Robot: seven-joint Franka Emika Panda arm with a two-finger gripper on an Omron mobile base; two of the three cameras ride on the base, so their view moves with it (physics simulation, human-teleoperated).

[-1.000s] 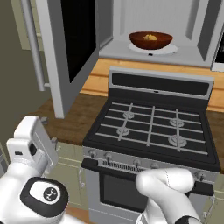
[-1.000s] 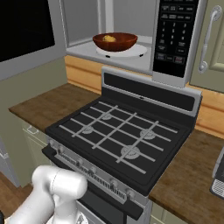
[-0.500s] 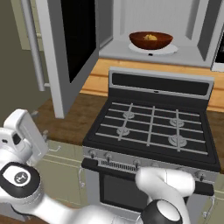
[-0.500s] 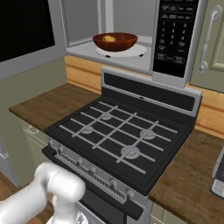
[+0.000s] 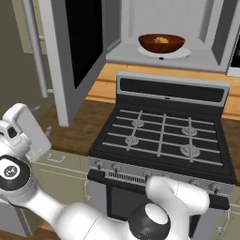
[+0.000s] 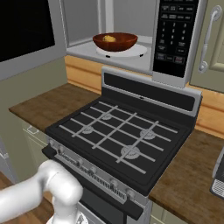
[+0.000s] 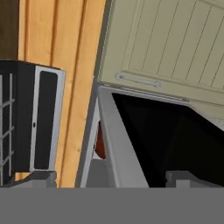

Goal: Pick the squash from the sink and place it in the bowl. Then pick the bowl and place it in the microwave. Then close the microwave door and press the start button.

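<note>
Microwave door point(image 5: 60, 70) closing is the step in hand, we judge. The claw point(image 7: 111, 178) is released, fingertips point(image 7: 41, 177) spread wide with nothing between them. In the hand view we see the door's grey edge running from 6 toward 11 o'clock right ahead of the claw, its black glass at 3 to 4 o'clock, and a beige cabinet door point(image 7: 175, 43) at 1 o'clock. In the left base view the hand sits low at 8 o'clock, with the door swung open above it at 10 to 11 o'clock and its bar handle point(image 5: 35, 47) at the far left. The stove point(image 5: 164, 136) fills the centre. Further out at 12 to 1 o'clock, the squash point(image 5: 161, 40) lies in the bowl point(image 5: 150, 46), and the bowl rests on the white turntable point(image 5: 183, 53) inside the microwave point(image 5: 154, 14), so pick and place look done. Next move, in our view: get the claw behind the door's outer face and push it shut, then go to the control panel point(image 6: 177, 35) at 1 o'clock in the right base view. We cannot tell which button is start.
</note>
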